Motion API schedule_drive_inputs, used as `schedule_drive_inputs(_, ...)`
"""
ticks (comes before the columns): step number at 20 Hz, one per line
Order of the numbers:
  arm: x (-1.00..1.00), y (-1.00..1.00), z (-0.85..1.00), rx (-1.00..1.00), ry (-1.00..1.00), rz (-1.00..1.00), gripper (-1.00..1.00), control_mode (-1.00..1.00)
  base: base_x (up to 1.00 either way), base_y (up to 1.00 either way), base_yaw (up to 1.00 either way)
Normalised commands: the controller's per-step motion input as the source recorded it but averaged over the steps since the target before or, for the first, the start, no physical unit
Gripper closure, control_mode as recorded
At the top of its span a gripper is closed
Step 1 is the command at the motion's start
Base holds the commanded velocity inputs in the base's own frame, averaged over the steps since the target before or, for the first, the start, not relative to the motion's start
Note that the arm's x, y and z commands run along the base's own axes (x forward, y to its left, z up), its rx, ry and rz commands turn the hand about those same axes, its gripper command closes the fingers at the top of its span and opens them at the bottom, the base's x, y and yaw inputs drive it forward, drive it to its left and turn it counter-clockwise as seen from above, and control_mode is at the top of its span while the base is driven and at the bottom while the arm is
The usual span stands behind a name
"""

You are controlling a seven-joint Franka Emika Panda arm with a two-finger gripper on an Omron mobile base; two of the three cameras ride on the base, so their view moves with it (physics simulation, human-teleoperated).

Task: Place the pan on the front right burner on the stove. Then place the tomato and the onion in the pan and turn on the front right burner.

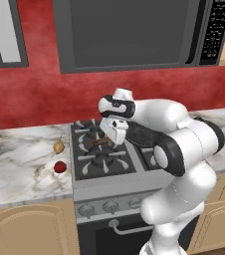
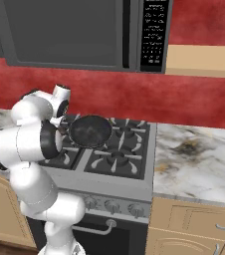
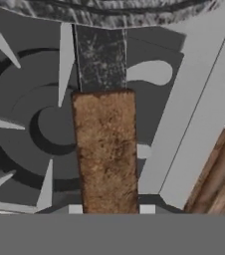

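Above the stove (image 2: 119, 164), the gripper (image 3: 110, 209) clamps the brown wooden handle of the round black pan (image 2: 90, 131).

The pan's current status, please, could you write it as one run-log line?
pan: held over stove by its wooden handle | claw: shut on handle | tomato, onion: on counter left of stove

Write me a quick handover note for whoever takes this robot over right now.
Gripper: shut on the pan's wooden handle.
Pan: held over the middle of the stove, not yet set on the front right burner.
Tomato and onion: on the counter left of the stove.
Done: pan picked up.
Left: place pan, add tomato and onion, turn on that burner.
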Motion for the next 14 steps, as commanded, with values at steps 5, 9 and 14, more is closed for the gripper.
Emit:
schedule_drive_inputs(5,0.15,-0.48,0.00,0.00,0.19,-0.11,1.00,-1.00,0.00,0.00,0.00)
schedule_drive_inputs(9,0.21,-0.48,0.00,0.00,0.22,-0.06,1.00,-1.00,0.00,0.00,0.00)
schedule_drive_inputs(14,0.25,-0.45,0.00,0.00,0.13,-0.03,1.00,-1.00,0.00,0.00,0.00)
